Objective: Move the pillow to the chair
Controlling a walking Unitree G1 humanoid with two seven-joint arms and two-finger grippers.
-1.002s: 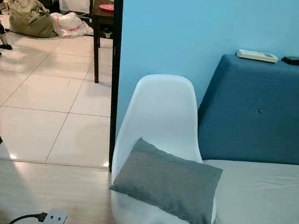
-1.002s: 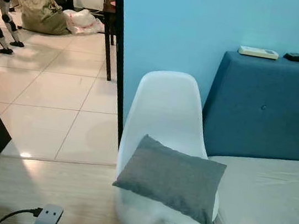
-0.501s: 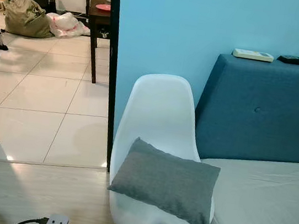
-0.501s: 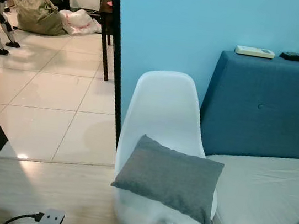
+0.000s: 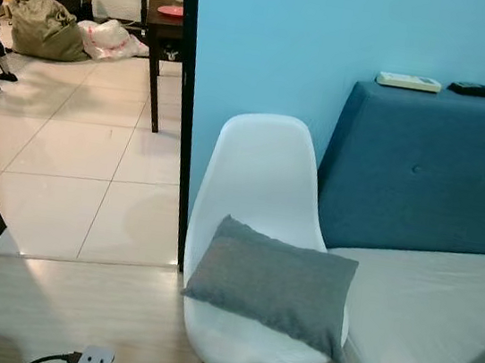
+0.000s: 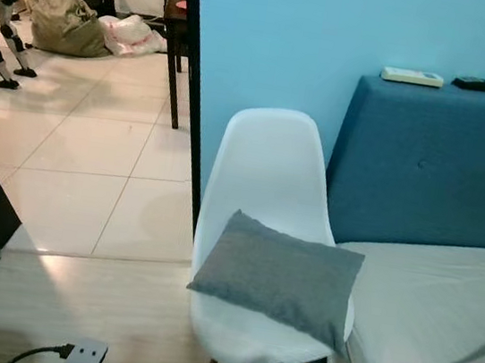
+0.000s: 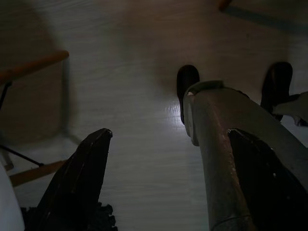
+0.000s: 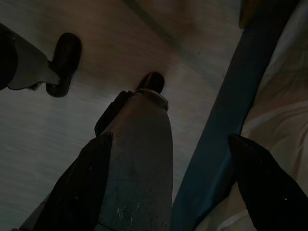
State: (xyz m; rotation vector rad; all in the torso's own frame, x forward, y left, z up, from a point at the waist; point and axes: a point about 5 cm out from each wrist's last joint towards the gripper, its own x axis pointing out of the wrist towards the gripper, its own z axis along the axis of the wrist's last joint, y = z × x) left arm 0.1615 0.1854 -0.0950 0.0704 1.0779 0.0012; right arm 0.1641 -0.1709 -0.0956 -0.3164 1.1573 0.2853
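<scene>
On white chair (image 5: 260, 184), unlabelled grey pillow (image 5: 272, 281), tilted.

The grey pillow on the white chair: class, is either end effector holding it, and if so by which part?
Neither. The pillow lies free on the chair seat; both end effectors hang open over the floor, left and right.

Pillow (image 5: 272, 280) on chair (image 5: 260, 184), beside bed (image 5: 427, 316)
</scene>
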